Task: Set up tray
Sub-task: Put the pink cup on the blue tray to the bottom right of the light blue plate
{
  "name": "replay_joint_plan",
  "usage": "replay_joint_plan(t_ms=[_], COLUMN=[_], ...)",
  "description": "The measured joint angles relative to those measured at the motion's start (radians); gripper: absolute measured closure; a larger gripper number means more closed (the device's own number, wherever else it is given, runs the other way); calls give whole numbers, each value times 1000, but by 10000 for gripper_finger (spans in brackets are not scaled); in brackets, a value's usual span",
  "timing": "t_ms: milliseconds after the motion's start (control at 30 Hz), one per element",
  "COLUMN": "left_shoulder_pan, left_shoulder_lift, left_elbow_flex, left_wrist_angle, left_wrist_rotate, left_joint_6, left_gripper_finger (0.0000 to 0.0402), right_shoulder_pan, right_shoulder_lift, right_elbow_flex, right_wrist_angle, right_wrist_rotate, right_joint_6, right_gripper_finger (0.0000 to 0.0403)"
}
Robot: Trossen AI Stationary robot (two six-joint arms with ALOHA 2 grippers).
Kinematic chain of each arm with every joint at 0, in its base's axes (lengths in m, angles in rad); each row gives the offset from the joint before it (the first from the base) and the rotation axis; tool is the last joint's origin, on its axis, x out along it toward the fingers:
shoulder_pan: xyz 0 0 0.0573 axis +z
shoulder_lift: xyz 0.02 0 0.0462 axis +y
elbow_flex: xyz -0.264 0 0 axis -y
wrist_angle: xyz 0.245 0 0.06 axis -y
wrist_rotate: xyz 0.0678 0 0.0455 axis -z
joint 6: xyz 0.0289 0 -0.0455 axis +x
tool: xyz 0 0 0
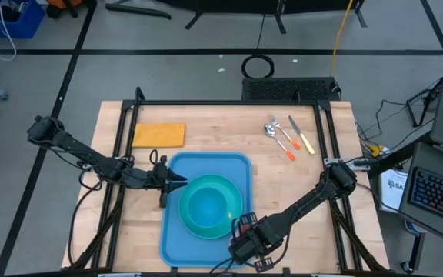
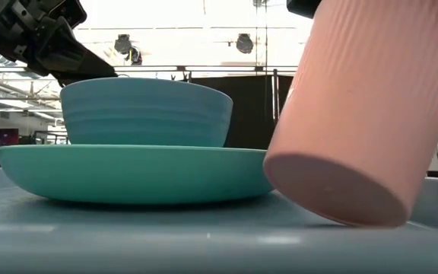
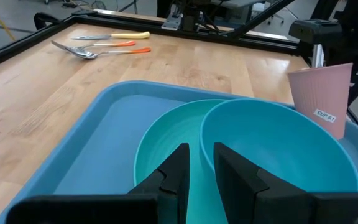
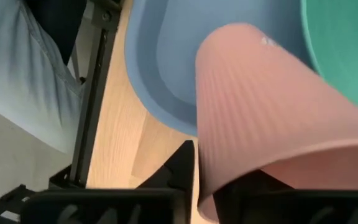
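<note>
Tray: the light-blue tray (image 1: 206, 165) lies on the wooden table (image 1: 229, 123), toward the near edge and between the two arms; its raised rim shows pale blue in the left wrist view (image 3: 98, 124).

Plate and bowl: a round turquoise plate (image 1: 210, 205) sits inside the tray, and a blue bowl (image 2: 147, 112) stands on it. From table height the bowl rests squarely on the plate (image 2: 128, 173).

Right gripper: the right gripper (image 1: 246, 240) hangs over the tray's near right corner, clamped on a pink ribbed cup (image 2: 356, 114). The cup is tilted, its base low over the tray floor just beside the plate's edge; whether it touches the floor cannot be told. In the right wrist view the cup (image 4: 272, 118) fills the space between the dark fingers.

Left gripper: the left gripper (image 1: 177, 182) is at the tray's left rim, pointing toward the plate. Its two fingers (image 3: 176, 171) stand close together with only a narrow gap and nothing between them, just short of the bowl (image 3: 272, 143).

Napkin: an orange-yellow napkin (image 1: 158, 135) lies flat on the table beyond the tray's far left corner, apart from it.

Cutlery: a spoon, fork and knife with orange and yellow handles (image 1: 289, 137) lie side by side on the far right of the table, well apart from the tray.
</note>
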Motion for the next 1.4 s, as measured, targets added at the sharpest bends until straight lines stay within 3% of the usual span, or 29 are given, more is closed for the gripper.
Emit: replay_joint_plan(t_ms=[200,833,1167,1400], left_shoulder_pan=[0,0,0,0], left_shoulder_lift=[0,0,0,0], left_elbow_flex=[0,0,0,0], left_wrist_angle=[-1,-15,-17,-21], left_wrist_rotate=[0,0,0,0], left_joint_6=[1,1,0,-2], left_gripper_finger=[325,325,325,325], right_shoulder_pan=[0,1,1,20], right_shoulder_lift=[0,0,-45,-109], right_elbow_flex=[0,0,-1,-1], right_wrist_angle=[79,188,203,211], right_wrist_rotate=[2,-1,7,82], right_joint_6=[-6,-42,-45,-18], right_gripper_finger=[319,274,272,272])
